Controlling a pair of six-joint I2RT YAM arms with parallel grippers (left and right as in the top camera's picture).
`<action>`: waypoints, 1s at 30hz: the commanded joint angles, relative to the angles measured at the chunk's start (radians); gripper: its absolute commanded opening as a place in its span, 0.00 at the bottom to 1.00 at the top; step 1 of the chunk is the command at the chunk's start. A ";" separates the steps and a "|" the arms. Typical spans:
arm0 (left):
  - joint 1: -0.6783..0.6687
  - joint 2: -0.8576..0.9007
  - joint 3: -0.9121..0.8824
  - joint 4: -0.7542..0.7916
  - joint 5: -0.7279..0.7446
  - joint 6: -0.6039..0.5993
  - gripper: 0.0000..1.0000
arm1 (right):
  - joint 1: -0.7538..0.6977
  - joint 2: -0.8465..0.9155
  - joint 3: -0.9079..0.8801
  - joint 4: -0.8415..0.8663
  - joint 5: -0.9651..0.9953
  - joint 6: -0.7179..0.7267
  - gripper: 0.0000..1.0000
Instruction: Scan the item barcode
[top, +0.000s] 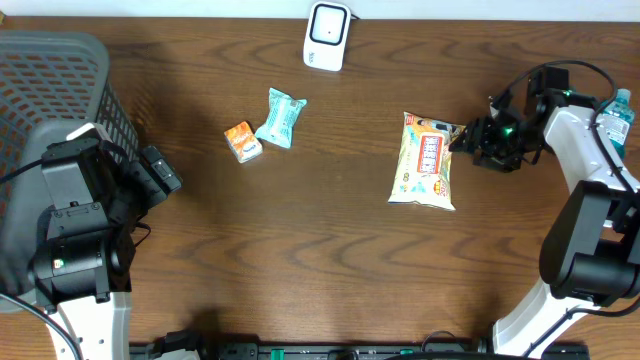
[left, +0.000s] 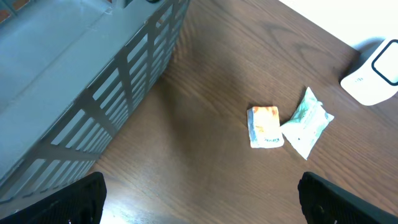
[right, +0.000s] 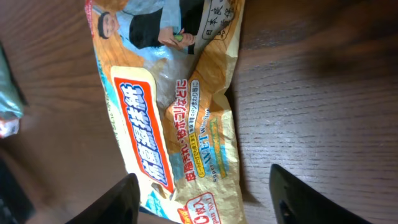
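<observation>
Evidently little is done: the wipes packet (top: 425, 160) lies flat right of the table's (top: 300, 260) centre, well apart from the scanner (top: 326, 35) at the middle of the far edge. The right gripper (top: 466, 138) is released, its fingers astride the packet's end. The left gripper (left: 199, 202) gapes by the basket (top: 60, 70). The scan is not yet done.

**A:** How does the left arm (top: 75, 215) sit?
**B:** Folded close over its base on its own side. The left gripper (left: 199, 190) is spread wide.
**A:** And the right arm (top: 575, 135)?
**B:** Stretched forward, wrist bent inward. The right gripper (right: 204, 180) has its fingers (right: 124, 202) parted, not clamped.
</observation>
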 joint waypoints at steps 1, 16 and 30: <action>0.006 0.002 0.005 -0.001 -0.012 -0.009 0.98 | 0.033 -0.024 0.014 -0.002 0.041 -0.014 0.58; 0.006 0.002 0.005 -0.001 -0.012 -0.009 0.98 | 0.150 -0.023 0.009 0.024 0.287 0.050 0.70; 0.006 0.002 0.005 -0.001 -0.012 -0.009 0.98 | 0.153 -0.023 -0.172 0.237 0.167 0.072 0.66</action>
